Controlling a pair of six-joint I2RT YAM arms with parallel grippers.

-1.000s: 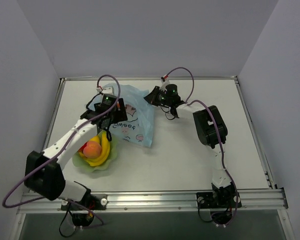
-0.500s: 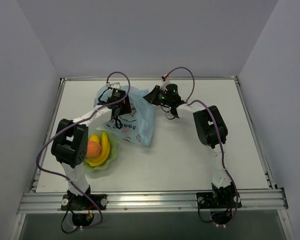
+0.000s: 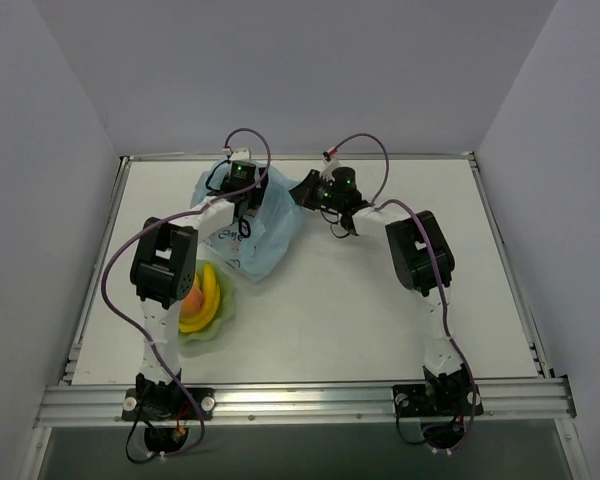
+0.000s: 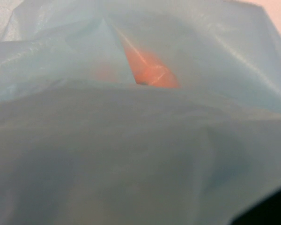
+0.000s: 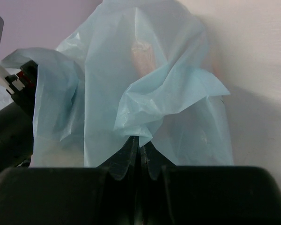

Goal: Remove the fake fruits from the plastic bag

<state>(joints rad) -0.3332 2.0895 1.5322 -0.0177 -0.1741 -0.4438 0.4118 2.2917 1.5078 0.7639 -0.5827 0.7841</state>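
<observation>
Thin, crinkly, translucent plastic bag point(image 5: 145, 89)

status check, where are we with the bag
Right end effector shut on plastic bag fold. Left end effector among bag folds, state unseen. Orange fruit shows through film, a fold partly covering it.
</observation>
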